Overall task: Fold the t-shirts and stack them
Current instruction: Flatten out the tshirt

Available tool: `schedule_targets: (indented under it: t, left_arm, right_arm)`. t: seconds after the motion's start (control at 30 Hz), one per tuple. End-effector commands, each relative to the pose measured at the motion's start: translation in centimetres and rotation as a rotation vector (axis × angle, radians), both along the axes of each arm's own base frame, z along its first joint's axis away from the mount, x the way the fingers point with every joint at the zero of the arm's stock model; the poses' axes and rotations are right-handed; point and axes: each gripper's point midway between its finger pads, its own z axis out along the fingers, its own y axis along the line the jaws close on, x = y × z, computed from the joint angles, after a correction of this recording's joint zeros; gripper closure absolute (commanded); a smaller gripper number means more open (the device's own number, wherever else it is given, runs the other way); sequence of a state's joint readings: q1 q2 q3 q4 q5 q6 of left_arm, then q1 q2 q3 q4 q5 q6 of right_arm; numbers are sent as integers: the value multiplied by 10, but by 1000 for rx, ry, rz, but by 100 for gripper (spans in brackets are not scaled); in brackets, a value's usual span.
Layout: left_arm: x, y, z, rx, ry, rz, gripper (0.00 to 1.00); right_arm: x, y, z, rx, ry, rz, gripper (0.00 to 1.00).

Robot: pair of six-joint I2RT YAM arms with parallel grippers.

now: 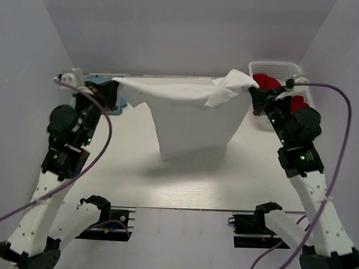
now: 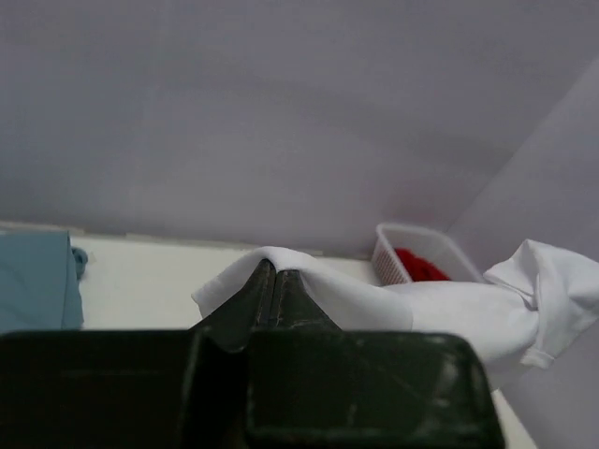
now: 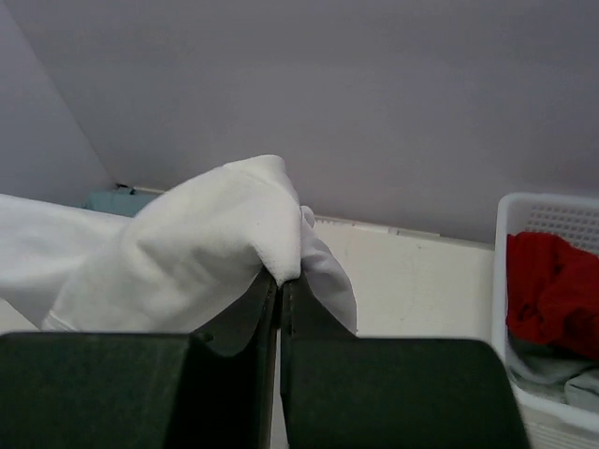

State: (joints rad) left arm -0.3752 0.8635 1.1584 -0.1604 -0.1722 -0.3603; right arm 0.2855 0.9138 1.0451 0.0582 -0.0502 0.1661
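- The pale counter (image 1: 130,168) runs between plain grey walls, with both arm bases at its near edge.
- The white shirt (image 1: 192,120) hangs stretched in the air across the far half of the counter, its top edge pulled into a sagging line from one hand to the other. Its body drops in a broad panel towards the counter and casts a shadow below. Whether the lower edge touches the surface cannot be told.
- The left arm (image 1: 62,159) and right arm (image 1: 303,169) both reach up and away from their bases, one to each end of the shirt.
- A white slatted basket (image 1: 272,67) stands at the far right corner of the counter, just behind the right hand.
- The blue shirt (image 1: 118,108) lies flat on the counter at the far left, under the left hand and mostly hidden by it in the overhead view.
- A red garment (image 1: 265,80) lies bunched inside the basket.
- The left hand (image 2: 276,271) is fully closed, pinching the left end of the white shirt, whose cloth drapes over its fingertips.
- The right hand (image 3: 279,281) is likewise clamped tight on the right end, where a loose fold and a sleeve bunch up over the fingers.
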Motion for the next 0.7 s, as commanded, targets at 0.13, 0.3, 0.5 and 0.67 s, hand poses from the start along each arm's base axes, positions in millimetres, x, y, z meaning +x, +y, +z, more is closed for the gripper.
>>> schedule_targets:
  t: [0.13, 0.3, 0.5, 0.67]
  left_arm:
    - [-116, 24, 99, -91, -285, -114, 100]
    - [-164, 25, 139, -109, -390, -199, 100]
    - [-175, 25, 146, -116, -378, -223, 100]
    - [-138, 21, 124, -127, -298, -177, 100]
  right_arm:
    - [-92, -17, 86, 37, -191, 54, 100]
    - [-143, -26, 141, 78, -310, 90, 100]
    - [-156, -17, 144, 90, -304, 160, 100]
    - [-124, -9, 125, 95, -225, 151, 100]
